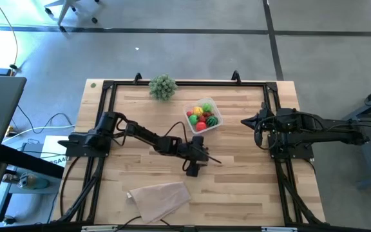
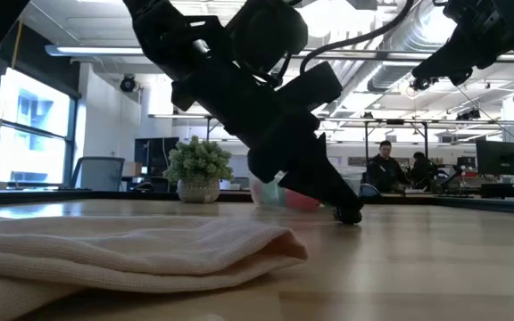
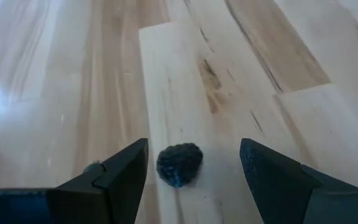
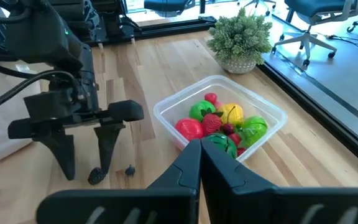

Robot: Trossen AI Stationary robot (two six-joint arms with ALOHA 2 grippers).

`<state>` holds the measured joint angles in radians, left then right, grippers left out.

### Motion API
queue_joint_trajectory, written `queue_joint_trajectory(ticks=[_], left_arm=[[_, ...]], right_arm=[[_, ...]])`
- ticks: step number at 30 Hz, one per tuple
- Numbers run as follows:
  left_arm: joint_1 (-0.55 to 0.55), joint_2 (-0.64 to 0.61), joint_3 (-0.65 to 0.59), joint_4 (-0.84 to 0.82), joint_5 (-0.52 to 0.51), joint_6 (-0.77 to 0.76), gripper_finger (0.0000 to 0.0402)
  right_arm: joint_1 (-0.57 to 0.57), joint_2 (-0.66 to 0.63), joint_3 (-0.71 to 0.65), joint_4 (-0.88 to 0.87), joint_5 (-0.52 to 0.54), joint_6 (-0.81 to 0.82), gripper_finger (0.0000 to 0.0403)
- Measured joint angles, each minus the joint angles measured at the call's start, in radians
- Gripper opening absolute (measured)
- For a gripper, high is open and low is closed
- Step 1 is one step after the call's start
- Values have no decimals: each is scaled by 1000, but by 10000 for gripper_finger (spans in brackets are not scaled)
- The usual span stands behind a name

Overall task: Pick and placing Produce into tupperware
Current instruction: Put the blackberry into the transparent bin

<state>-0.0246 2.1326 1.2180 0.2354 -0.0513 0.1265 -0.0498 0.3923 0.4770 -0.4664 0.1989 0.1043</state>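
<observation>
Scene: a wooden tabletop (image 1: 237,193) seen from above, with two dark robot arms, one at each side.
Left gripper (image 3: 193,165): lowered to the middle of the tabletop, its fingers standing apart on either side of a tiny dark berry (image 3: 179,164) and not yet touching it.
Dark berry: a small bumpy toy piece lying loose on the wood, between the fingertips, well apart from the container.
Right gripper (image 4: 199,149): fingers pressed together and holding nothing, raised at the right side of the tabletop, waiting.
Tupperware (image 1: 219,113): a clear, rounded square box toward the far side of the tabletop, already holding red, green and yellow produce (image 4: 219,124).
Other things: a bushy pale-green plant ball (image 1: 162,86) at the far edge; a beige cloth (image 1: 161,197) near the front edge.
Handling: the berry looks very light and rounded, so it will likely roll or squirt out if pinched off-centre. Best hold: across its widest middle, fingertips low against the wood, closing gently.
Stage: most produce appears to be in the box; this berry seems among the last.
</observation>
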Motion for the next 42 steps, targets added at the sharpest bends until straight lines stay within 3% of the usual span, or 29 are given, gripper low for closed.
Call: queue_joint_trajectory(ticks=[5,34,42], left_arm=[[0,1,0,-1,39,0,243],[-1,53,66,-73,33,-26,242],[-2,53,66,-77,33,-50,184]], right_arm=[[0,0,0,0,0,0,0],[0,0,0,0,0,0,0],[0,0,0,0,0,0,0]])
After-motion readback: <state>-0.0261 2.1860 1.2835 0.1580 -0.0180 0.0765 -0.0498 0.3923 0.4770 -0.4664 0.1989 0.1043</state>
